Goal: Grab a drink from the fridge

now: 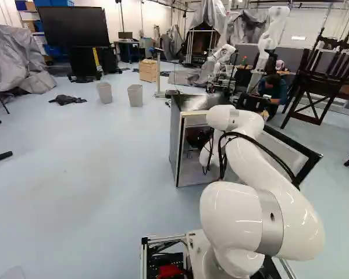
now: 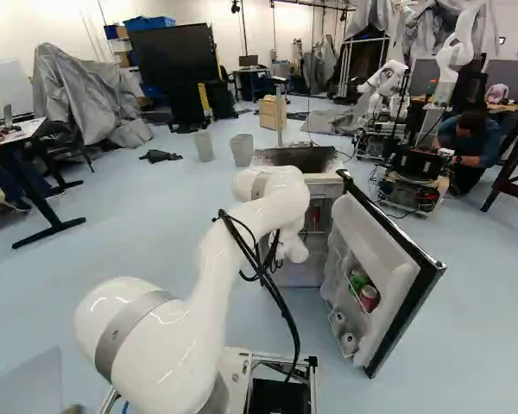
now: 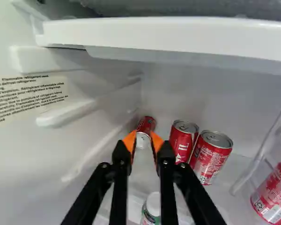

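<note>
Floor, pale blue, spreads around the fridge at twelve o'clock; black screen at eleven, another robot at one. The gripper stands narrowly parted.

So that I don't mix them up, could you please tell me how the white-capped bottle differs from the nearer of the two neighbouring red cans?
The white-capped bottle has a plain white cap; the nearer red can has a bare silver metal top. The bottle shows some green below its cap, while the can is red with white print. The bottle is partly hidden by the pincer; the can is not.
</note>
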Motion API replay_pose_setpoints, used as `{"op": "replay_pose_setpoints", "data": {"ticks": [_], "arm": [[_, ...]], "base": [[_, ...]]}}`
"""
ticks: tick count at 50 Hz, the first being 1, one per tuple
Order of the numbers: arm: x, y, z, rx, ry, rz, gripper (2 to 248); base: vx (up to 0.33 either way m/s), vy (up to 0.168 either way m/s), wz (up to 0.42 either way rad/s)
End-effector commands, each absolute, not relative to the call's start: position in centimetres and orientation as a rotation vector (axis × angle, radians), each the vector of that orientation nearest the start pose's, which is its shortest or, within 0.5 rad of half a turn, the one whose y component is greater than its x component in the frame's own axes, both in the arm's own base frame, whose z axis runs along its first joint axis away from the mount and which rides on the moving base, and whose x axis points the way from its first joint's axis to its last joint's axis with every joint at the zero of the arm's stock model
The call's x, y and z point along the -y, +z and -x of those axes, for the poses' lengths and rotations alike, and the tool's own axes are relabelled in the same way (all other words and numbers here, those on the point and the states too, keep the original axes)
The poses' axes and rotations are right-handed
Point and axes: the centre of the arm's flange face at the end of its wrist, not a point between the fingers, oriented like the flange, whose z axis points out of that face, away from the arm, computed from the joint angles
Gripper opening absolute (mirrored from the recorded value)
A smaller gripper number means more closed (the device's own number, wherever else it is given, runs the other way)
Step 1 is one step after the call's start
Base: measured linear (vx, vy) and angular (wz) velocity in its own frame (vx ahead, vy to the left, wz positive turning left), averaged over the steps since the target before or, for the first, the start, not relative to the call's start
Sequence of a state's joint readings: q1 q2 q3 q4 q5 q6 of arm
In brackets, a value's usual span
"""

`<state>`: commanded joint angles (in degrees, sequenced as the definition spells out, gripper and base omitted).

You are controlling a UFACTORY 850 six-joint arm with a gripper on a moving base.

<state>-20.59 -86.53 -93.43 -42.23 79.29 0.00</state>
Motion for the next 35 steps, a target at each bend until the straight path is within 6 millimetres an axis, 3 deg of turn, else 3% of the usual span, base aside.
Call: {"op": "replay_pose_setpoints", "data": {"ticks": [3, 4, 8, 9, 14, 15, 19, 20, 24, 25, 35], "arm": [[17.51, -2.61, -63.54, 0.487, -1.971, 2.140, 80], [17.51, -2.61, -63.54, 0.487, -1.971, 2.140, 115], [17.51, -2.61, -63.54, 0.487, -1.971, 2.140, 115], [17.51, -2.61, -63.54, 0.487, -1.971, 2.140, 151], [17.51, -2.61, -63.54, 0.487, -1.971, 2.140, 151], [17.51, -2.61, -63.54, 0.487, -1.971, 2.140, 188], [17.51, -2.61, -63.54, 0.487, -1.971, 2.140, 188], [17.51, -2.61, -63.54, 0.487, -1.971, 2.140, 225], [17.51, -2.61, -63.54, 0.487, -1.971, 2.140, 225], [17.51, -2.60, -63.53, 0.487, -1.971, 2.141, 247], [17.50, -2.52, -63.27, 0.483, -1.965, 2.145, 247]], "base": [[0.000, 0.000, 0.000], [0.000, 0.000, 0.000], [0.000, 0.000, 0.000], [0.000, 0.000, 0.000], [0.000, 0.000, 0.000], [0.000, 0.000, 0.000], [0.000, 0.000, 0.000], [0.000, 0.000, 0.000], [0.000, 0.000, 0.000], [0.000, 0.000, 0.000], [0.000, 0.000, 0.000]]}}
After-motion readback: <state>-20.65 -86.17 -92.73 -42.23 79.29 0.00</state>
